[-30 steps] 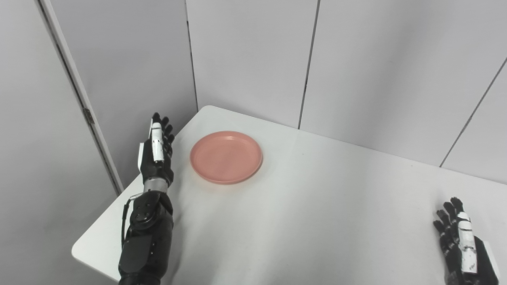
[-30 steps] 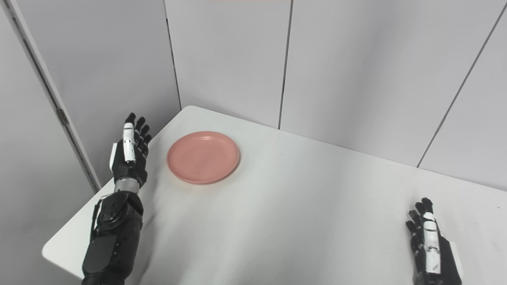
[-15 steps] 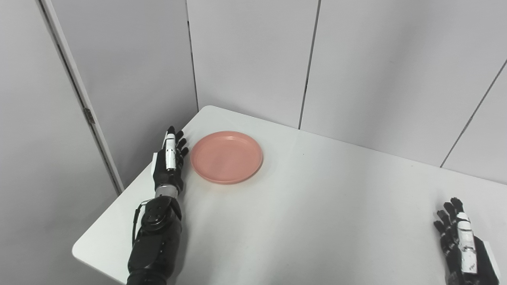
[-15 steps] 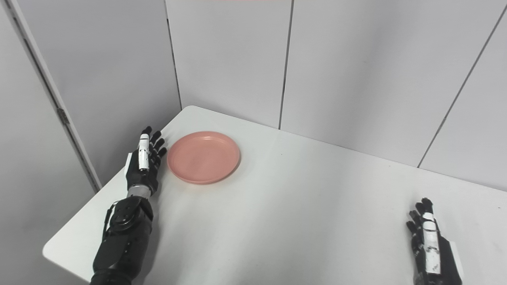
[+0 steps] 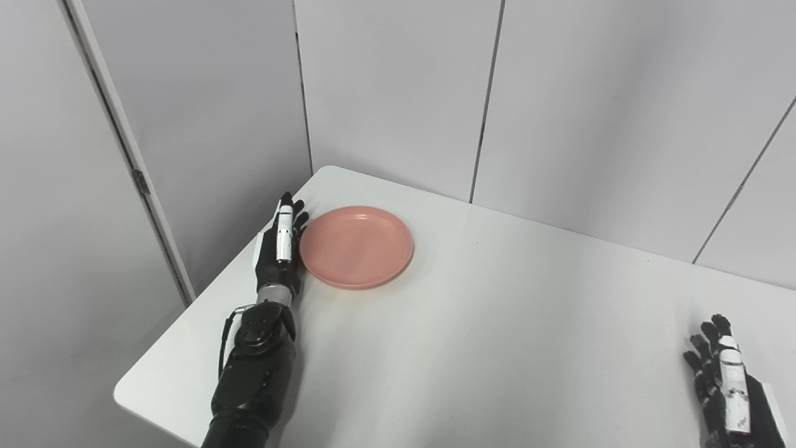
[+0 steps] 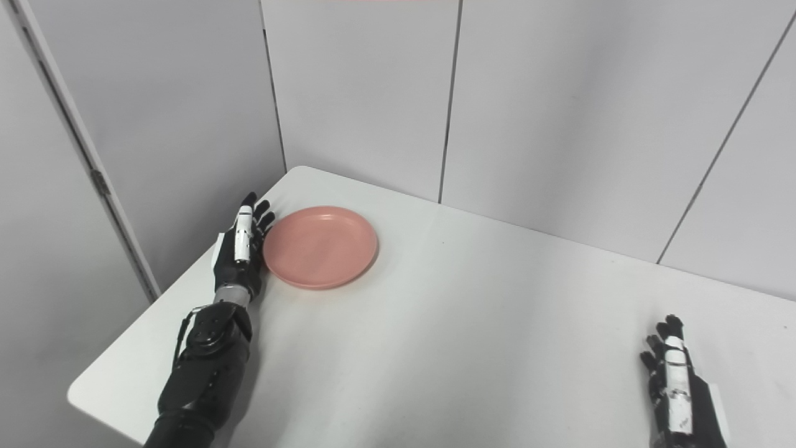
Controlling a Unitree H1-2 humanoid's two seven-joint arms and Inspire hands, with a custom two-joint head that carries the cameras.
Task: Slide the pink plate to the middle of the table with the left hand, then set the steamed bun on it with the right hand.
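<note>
Plate [image 5: 356, 246], pink and empty, lies on the white table [image 5: 472, 336] toward its far left corner, well apart from the table's middle. The left hand [image 5: 281, 249] stands edge-on just beside the plate's left rim, fingers straight and spread, grasping nothing; whether it touches the rim cannot be told. The right hand [image 5: 727, 386] waits at the near right, fingers apart, released. Grey wall panels [image 5: 398, 93] close in behind the table, near its far left corner.
</note>
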